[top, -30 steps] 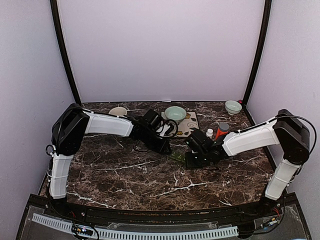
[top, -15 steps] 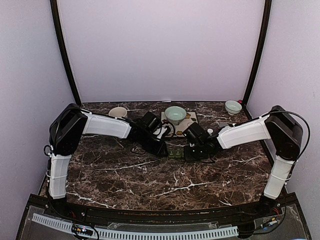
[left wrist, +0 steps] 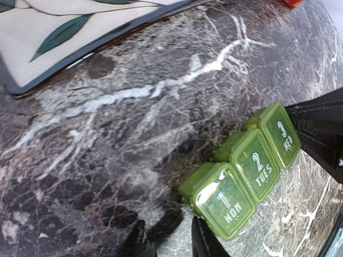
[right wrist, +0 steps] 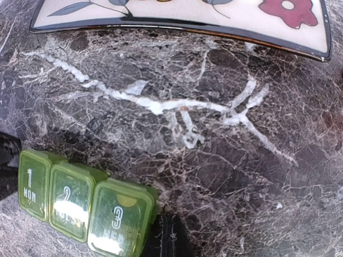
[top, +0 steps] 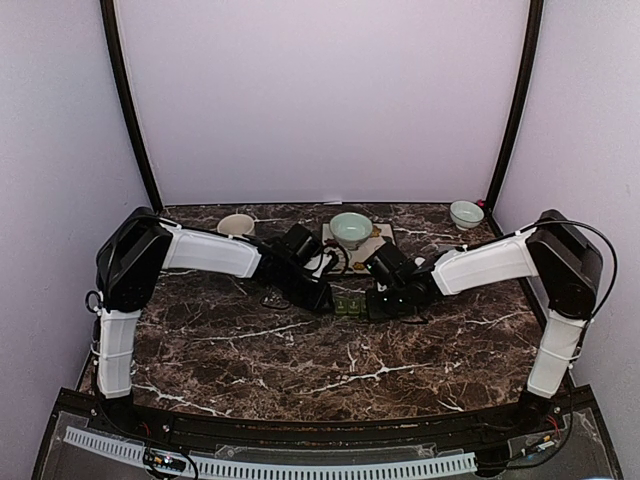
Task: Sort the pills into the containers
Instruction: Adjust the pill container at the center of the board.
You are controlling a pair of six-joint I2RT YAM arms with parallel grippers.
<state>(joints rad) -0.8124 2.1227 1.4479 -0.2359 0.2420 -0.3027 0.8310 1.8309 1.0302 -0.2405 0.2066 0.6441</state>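
The containers are a green pill-box strip (top: 350,306) of three joined compartments, lids shut, marked 1 MON, 2 TUES, 3 WED (left wrist: 252,163) (right wrist: 86,203). It lies on the marble between my two grippers. My left gripper (left wrist: 171,243) (top: 321,297) sits at the MON end, its jaws a little apart with only marble between them, and one finger (left wrist: 206,241) touches that corner. My right gripper (right wrist: 167,238) (top: 381,304) is at the WED end with its fingers pressed together against the box. No loose pills show clearly.
A floral tray (top: 385,240) (right wrist: 225,16) lies just behind the box and bears a pale green bowl (top: 350,228). A beige mug (top: 236,224) stands at the back left. A second pale green bowl (top: 466,213) stands at the back right. A red item (left wrist: 292,2) shows at the far edge.
My right gripper has moved away from me, up to the WED end of the box. My left gripper has drawn slightly left. The box sits a little farther back.
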